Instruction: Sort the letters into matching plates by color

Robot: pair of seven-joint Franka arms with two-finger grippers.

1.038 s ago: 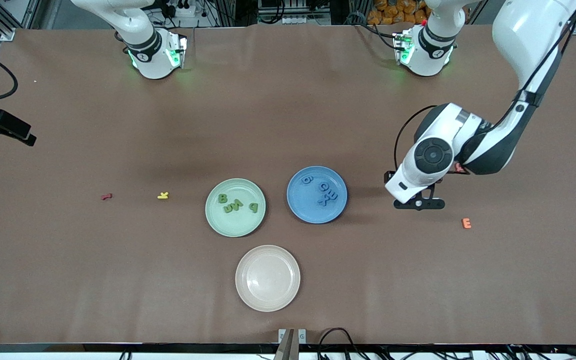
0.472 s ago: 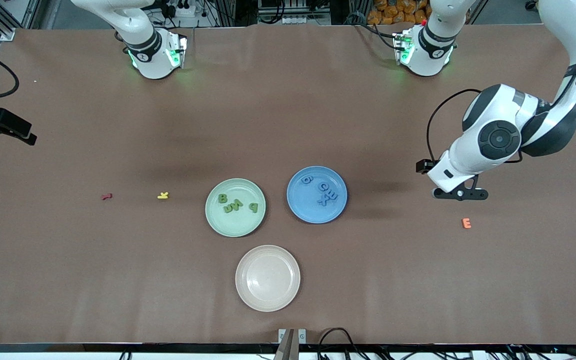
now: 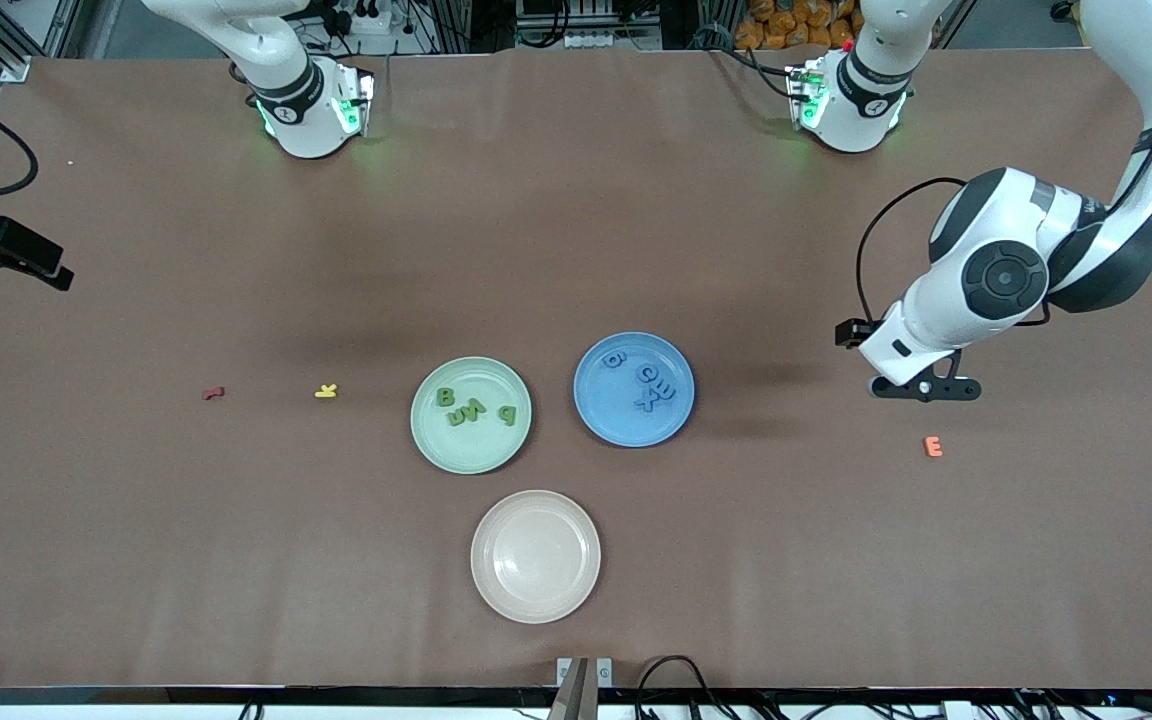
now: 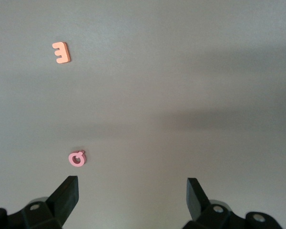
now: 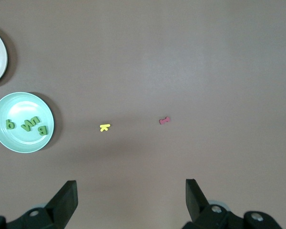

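Four dark green foam letters (image 3: 471, 408) lying in the pale mint green round plate (image 3: 471, 462), clustered around its centre. Four blue foam pieces (image 3: 644, 385) in the medium blue round plate (image 3: 596, 420), bunched from centre toward twelve o'clock. Blue plate at three o'clock of the mint one, just beside it. No green or blue piece visible on the bare table, so sorting judged complete.

Possible trouble from here: grabbing a stray and dropping it into a sorted plate, or an arm swinging low and nudging a rim, spilling light foam pieces.

Empty beige-pink round plate (image 3: 536, 556) at about five o'clock of the mint plate. Small yellow foam letter (image 3: 326, 391) and red foam piece (image 3: 214, 394) at nine o'clock of it, well apart. Orange foam E (image 3: 932, 446) at about four o'clock of the blue plate.

Left gripper (image 3: 924, 390) hanging over table at twelve o'clock of the E, fingers spread, empty, near a pink ring-shaped foam piece (image 4: 77, 158). Right gripper (image 5: 131, 186) waiting high toward the right arm's end, fingers spread wide, empty.
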